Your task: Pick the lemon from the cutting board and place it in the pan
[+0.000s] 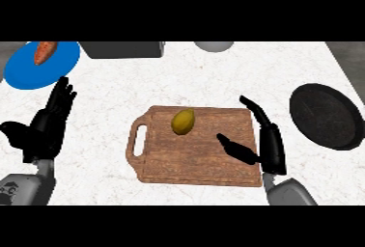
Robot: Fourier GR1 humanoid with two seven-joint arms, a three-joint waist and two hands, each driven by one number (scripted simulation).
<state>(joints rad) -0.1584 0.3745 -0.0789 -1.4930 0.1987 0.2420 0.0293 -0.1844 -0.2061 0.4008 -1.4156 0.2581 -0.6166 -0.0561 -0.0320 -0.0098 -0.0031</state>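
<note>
A steep downward look at a white marbled counter (100, 188). Nearest, two grey forearms come in from the lower edge, each ending in a black hand.

The left hand (39, 132) rests at the left side of the counter, fingers straight and pointing away, thumb out to the left, holding nothing.

The right hand (265, 144) is over the right edge of a wooden cutting board (192, 164). Its fingers (255, 110) are bent to the left and spread apart from the thumb (235, 148), which juts left over the board. The hand is released and grips nothing.

The cutting board lies in the middle of the counter, its handle slot on the left side. On its far half lies the lemon (183, 121), yellow-green and oval, standing lengthwise away from the viewer. The lemon is to the left of the right hand, apart from it: the thumb tip is nearer the viewer and to the right of the fruit, and the fingertips are well to its right. Nothing touches the lemon.

To the right of the board, beyond the right hand, sits the dark round pan (324, 116), with nothing in it.

Farthest, at the upper left, is a blue plate (25, 72) bearing an orange carrot-like vegetable (44, 51). Along the far edge stand a grey box-like object (122, 49) and a pale round object (214, 46), both partly cut off.
</note>
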